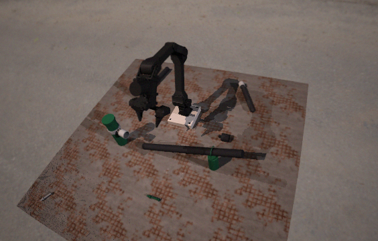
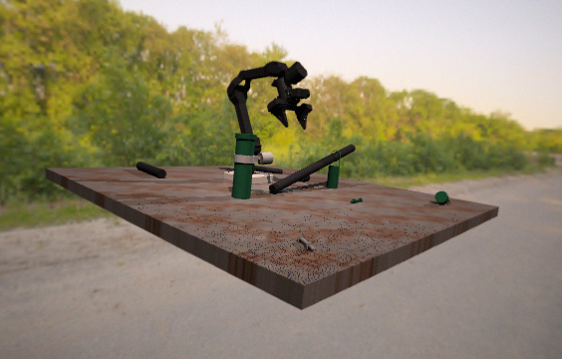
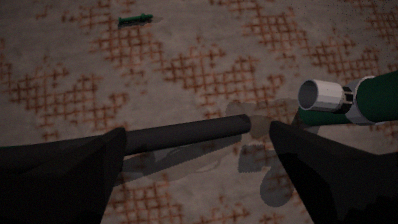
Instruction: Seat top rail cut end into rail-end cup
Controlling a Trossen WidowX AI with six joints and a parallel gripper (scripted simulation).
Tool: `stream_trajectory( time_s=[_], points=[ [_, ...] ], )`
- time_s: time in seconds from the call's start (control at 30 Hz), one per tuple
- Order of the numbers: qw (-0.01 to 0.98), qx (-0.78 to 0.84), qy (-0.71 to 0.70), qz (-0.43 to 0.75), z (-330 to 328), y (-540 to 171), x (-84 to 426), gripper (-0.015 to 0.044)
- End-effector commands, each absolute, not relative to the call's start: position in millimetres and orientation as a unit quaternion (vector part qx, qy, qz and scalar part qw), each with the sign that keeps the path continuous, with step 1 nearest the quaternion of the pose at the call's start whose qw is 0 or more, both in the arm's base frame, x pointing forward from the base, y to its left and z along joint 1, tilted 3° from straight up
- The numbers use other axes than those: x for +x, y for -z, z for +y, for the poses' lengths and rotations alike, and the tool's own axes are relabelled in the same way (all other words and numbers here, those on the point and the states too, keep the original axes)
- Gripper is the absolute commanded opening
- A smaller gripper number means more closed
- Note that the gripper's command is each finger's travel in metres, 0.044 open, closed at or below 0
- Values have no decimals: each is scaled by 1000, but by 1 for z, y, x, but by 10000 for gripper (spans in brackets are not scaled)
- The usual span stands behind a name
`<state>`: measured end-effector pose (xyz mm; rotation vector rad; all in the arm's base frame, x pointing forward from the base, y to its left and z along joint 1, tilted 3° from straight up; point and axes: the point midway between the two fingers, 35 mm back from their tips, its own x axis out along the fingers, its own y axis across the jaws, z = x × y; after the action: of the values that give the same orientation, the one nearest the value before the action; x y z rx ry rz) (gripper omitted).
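Note:
The dark rail (image 1: 175, 148) (image 2: 311, 168) (image 3: 190, 132) passes through the wire loop above the short green post (image 1: 213, 163) (image 2: 333, 177). It slopes down, its cut end low near the table and apart from the cup. The pale rail-end cup (image 1: 123, 134) (image 2: 265, 158) (image 3: 327, 95) hangs on the brace band (image 2: 244, 160), high on the big green post (image 1: 110, 123) (image 2: 242, 181) (image 3: 382, 97), below its cap. My gripper (image 1: 148, 123) (image 2: 296, 127) (image 3: 199, 131) is open and empty, pointing down above the rail's cut-end side, not touching it.
A black fitting (image 1: 226, 137) lies behind the rail. A small green piece (image 1: 153, 197) (image 2: 356, 200) (image 3: 135, 20) and a grey bolt (image 1: 47, 196) (image 2: 306, 243) lie in front. Dark tubes (image 1: 247, 97) (image 2: 150, 170) lie farther out. A green round part (image 2: 441, 197) lies near the table's right corner.

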<state>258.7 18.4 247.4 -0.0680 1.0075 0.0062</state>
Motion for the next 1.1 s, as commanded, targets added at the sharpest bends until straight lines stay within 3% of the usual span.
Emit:
stream_trajectory(
  time_s=[0.0, 0.33, 0.7, 1.07],
  points=[
    [873, -40, -7, 486, 14, -247, 260, 440],
    [815, -308, -148, 469, -42, -241, 281, 440],
    [642, -593, -298, 384, -125, -233, 288, 440],
    [611, -626, -314, 369, -136, -232, 286, 440]
  ],
)
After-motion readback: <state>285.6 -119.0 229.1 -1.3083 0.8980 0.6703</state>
